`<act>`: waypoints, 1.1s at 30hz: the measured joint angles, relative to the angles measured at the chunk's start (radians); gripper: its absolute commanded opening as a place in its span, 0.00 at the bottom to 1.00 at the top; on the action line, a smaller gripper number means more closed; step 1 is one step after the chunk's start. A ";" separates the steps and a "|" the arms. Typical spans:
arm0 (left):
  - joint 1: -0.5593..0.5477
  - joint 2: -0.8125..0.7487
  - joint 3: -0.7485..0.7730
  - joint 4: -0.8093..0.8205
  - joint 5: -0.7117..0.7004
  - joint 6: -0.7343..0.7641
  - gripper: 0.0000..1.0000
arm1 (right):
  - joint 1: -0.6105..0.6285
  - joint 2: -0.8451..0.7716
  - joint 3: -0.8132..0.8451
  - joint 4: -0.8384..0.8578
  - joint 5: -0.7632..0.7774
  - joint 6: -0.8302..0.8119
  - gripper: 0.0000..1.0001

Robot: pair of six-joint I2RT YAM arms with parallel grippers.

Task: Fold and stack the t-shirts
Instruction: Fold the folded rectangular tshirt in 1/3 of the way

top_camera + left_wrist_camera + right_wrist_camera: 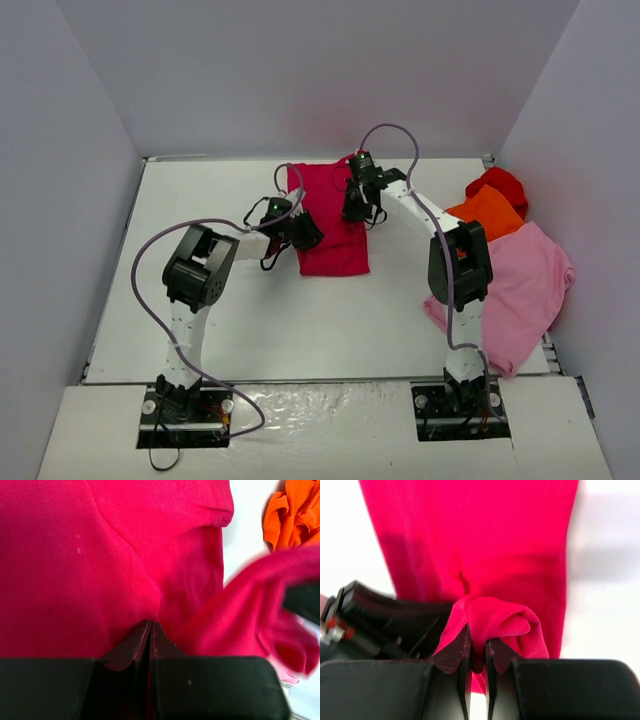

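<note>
- Left gripper (151, 630) is my closest reference. Its jaws are pressed together with a thin pinch of the crimson-magenta t-shirt (75, 555) caught at the tips, so I have that side edge of the cloth in hand.
- Right gripper (477, 645) is closed as well, but on a thicker bunched roll of the same shirt that bulges up above its fingers. I judge it holds the opposite edge so that both sides can travel together in one fold.
- Just to the right of my left tool, a raised flap of the shirt hangs in the air, lifted by the other tool.
- Ahead of both tools the rest of the shirt lies flat on the white table (200, 200) as a long narrow strip. That suggests the side folds are done and the lengthwise fold is the step in hand.
- The left pinch is slim, and I think it could slip if I pull unevenly.
- Well off to the right of the right tool, the orange t-shirt (490, 215), the red t-shirt (500, 183) beyond it, and the light pink t-shirt (520, 290) wait in a loose, overlapping heap, all of them unfolded.
</note>
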 measured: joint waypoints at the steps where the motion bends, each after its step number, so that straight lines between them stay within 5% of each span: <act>1: 0.000 0.001 0.000 0.002 0.002 0.000 0.00 | -0.009 0.015 0.009 0.003 -0.007 0.000 0.00; 3: 0.000 0.003 0.000 0.006 0.006 -0.001 0.00 | -0.022 0.040 0.019 0.009 -0.015 0.000 0.06; 7: -0.001 0.004 0.000 0.010 0.007 -0.003 0.00 | -0.034 0.073 0.024 0.037 -0.022 -0.003 0.43; 11: -0.001 0.004 -0.001 0.013 0.007 -0.003 0.00 | -0.033 0.076 0.022 0.102 -0.022 -0.011 0.64; 18: -0.004 -0.002 -0.017 0.032 -0.003 -0.004 0.00 | -0.027 -0.013 -0.063 0.203 0.011 -0.010 0.67; 23: -0.008 -0.019 -0.021 0.004 -0.013 0.000 0.00 | -0.017 -0.265 -0.256 0.238 0.046 0.003 0.65; 27: -0.014 -0.064 -0.021 -0.106 -0.052 0.035 0.00 | -0.009 -0.456 -0.428 0.242 0.082 0.016 0.63; 33: -0.021 -0.185 0.008 -0.374 -0.214 0.143 0.00 | -0.009 -0.465 -0.576 0.257 0.099 0.016 0.60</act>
